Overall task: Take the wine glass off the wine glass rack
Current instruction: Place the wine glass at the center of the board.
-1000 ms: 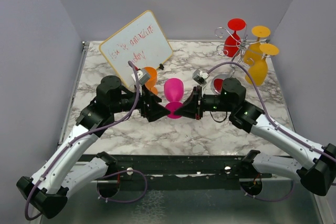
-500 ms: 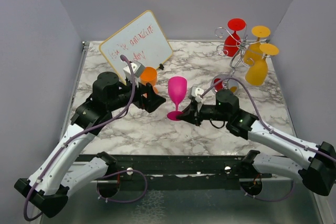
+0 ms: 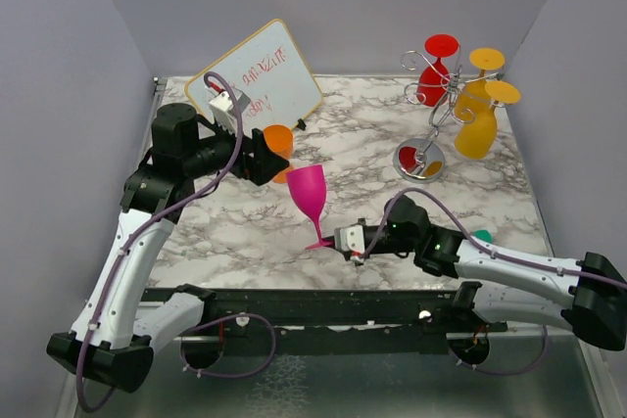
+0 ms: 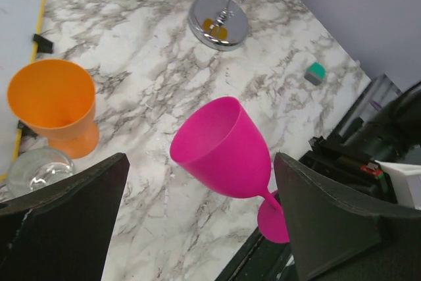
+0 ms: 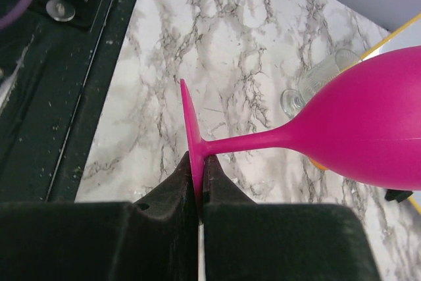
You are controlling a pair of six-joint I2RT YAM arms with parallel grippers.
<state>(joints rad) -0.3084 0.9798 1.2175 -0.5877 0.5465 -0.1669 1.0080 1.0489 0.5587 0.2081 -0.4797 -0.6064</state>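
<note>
The pink wine glass (image 3: 307, 193) leans tilted near the table's front edge, bowl up and to the left. My right gripper (image 3: 333, 240) is shut on its round foot, which is pinched edge-on between the jaws in the right wrist view (image 5: 199, 162). My left gripper (image 3: 277, 165) is open and empty, raised behind and left of the glass, which sits below its jaws in the left wrist view (image 4: 227, 153). The silver wine glass rack (image 3: 431, 119) stands back right with a red glass (image 3: 433, 66) and two yellow glasses (image 3: 480, 124) hanging on it.
An orange glass (image 3: 278, 139) stands upright by my left gripper, with a clear glass (image 4: 36, 169) beside it. A whiteboard (image 3: 257, 80) leans at the back left. A small green block (image 3: 481, 236) lies at the front right. The rack's mirrored base (image 4: 218, 21) is on the marble.
My right gripper has lowered the pink glass and it now tilts. My left arm has drawn back, up and to the left, away from the glass.
</note>
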